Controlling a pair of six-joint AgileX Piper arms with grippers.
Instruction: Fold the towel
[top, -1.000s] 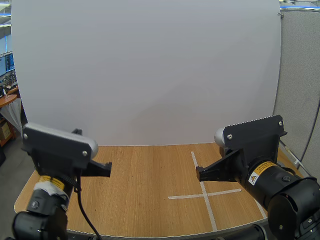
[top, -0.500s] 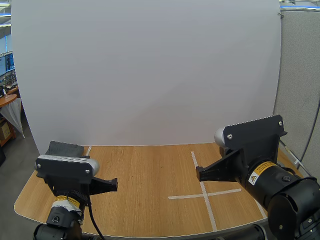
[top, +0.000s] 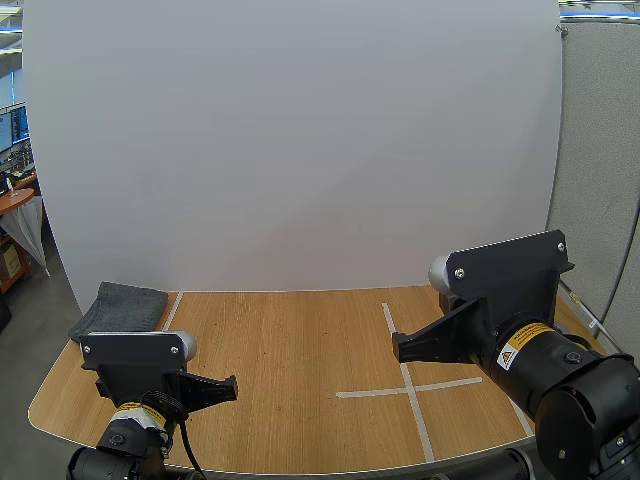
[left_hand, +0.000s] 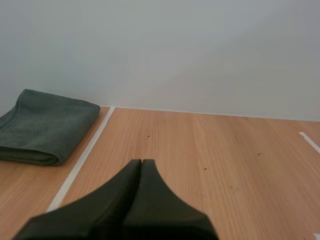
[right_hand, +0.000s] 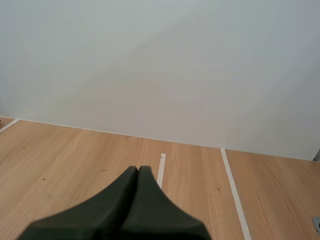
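A robotics lab on an office floor: taped wooden table (top: 300, 350), white board (top: 300, 140) behind it, cubicle partition (top: 600, 150) to its right, monitor desks (top: 14, 198) to its left.

The table (top: 290, 350) is a light wooden top with a rounded front edge, its grain running from front to back. A dark grey towel (top: 122, 308) lies folded flat on its far left corner, the rounded fold edge showing along its near side in the left wrist view. Just beside the towel's right edge, a white tape strip (top: 170, 312) runs toward the front. On the right half, a tape cross (top: 410, 388) is stuck to the wood: one long strip from back to front, crossed by a shorter one. A few tiny dark specks dot the wood.
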